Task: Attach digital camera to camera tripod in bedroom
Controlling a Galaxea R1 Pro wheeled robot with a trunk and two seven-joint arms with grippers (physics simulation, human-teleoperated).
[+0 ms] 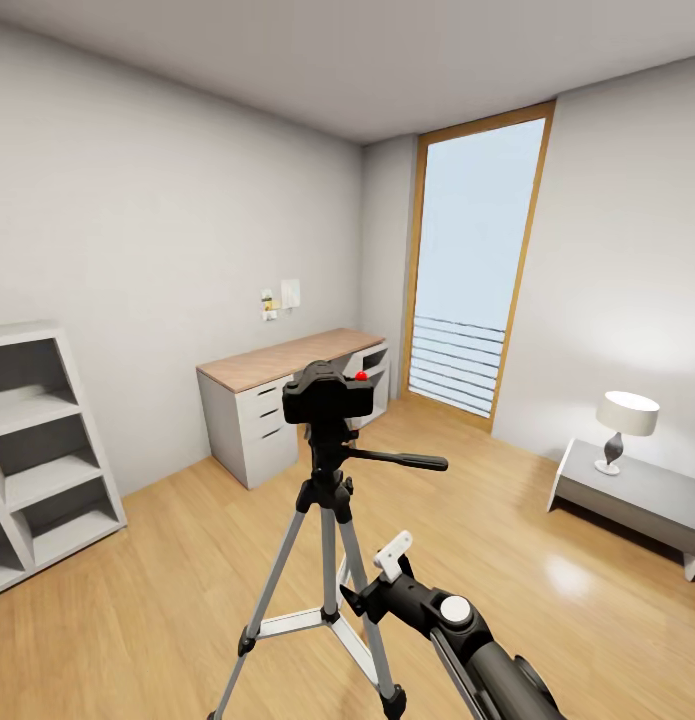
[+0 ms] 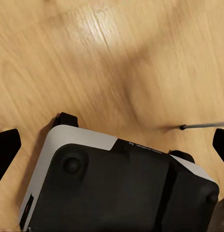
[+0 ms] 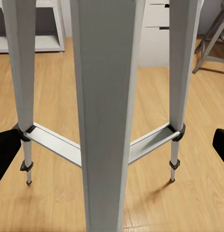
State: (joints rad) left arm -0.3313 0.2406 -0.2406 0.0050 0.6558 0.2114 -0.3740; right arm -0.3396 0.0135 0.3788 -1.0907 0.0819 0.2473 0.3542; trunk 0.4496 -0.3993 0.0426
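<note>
The bedroom holds one camera tripod (image 1: pixel 327 560), upright on the wood floor (image 1: pixel 167 590), its long axis vertical. One digital camera (image 1: pixel 327 397) sits on its head, up and ahead of the right gripper (image 1: pixel 392 560). That gripper is nearer; its jaws stand wide, empty, facing the legs. The left gripper (image 2: pixel 112 140) is also wide, over the floor.

Black digital camera (image 1: pixel 327 396) with red button; camera tripod (image 1: pixel 322 600) silver legs, black joints. Light wood plank floor (image 1: pixel 167 590), pale grey walls. White desk (image 1: pixel 287 400), brown wood tabletop. White shelves (image 1: pixel 37 450). Lamp (image 1: pixel 623 425) white shade, base probably grey.
</note>
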